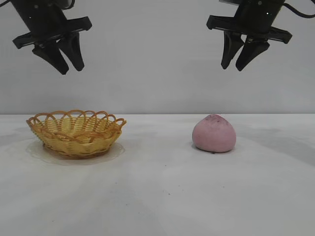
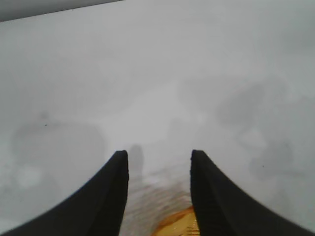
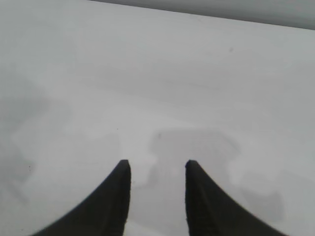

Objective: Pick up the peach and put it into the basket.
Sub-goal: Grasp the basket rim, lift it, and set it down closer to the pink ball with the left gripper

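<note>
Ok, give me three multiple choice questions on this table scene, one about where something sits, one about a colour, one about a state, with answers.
1. Where is the peach?
A. in the basket
B. on the table, below the right gripper
C. held by the left gripper

2. What colour is the basket rim?
A. orange-brown
B. blue
C. white

3. How do both grippers stand?
A. shut on the peach
B. resting on the table
C. raised, open, holding nothing

Answers: B, it sits on the table under the right gripper; A, the looped rim is orange-brown; C, the left gripper and the right hang empty above.
</note>
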Action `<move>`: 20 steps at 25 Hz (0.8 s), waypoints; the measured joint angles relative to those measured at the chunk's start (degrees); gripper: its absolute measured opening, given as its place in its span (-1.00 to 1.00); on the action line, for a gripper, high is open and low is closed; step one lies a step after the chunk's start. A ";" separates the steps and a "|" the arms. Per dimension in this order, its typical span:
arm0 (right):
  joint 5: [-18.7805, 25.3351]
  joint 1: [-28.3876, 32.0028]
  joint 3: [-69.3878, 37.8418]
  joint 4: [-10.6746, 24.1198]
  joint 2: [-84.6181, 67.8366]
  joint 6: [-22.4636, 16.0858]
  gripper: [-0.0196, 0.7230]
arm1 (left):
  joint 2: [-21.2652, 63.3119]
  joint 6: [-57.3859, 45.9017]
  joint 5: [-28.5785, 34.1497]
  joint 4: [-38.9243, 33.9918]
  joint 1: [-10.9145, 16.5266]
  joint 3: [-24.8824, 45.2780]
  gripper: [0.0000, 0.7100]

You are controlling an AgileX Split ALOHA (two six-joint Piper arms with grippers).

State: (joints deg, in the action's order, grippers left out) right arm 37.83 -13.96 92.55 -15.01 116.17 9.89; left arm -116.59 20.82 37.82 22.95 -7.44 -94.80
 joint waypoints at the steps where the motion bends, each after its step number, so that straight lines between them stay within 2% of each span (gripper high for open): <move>1: 0.00 0.00 0.00 0.00 0.00 0.00 -0.23 | -0.03 -0.40 0.42 0.00 0.00 -0.80 -0.32; 5: -0.11 0.00 0.00 0.00 -0.11 0.00 -0.23 | 0.02 -1.18 1.03 -0.14 0.00 -3.17 -0.32; 15: 0.00 0.00 0.12 0.10 -0.11 0.00 -0.23 | 0.02 -1.28 2.49 -2.87 0.00 -3.52 -0.32; 20: 1.95 0.00 0.12 0.10 -0.11 0.00 -0.23 | -0.27 -1.38 8.25 -8.15 0.00 -3.63 -0.32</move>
State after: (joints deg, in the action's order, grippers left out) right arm 39.78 -13.96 92.66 -14.91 116.06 9.89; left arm -116.86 19.44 46.07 14.80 -7.44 -98.43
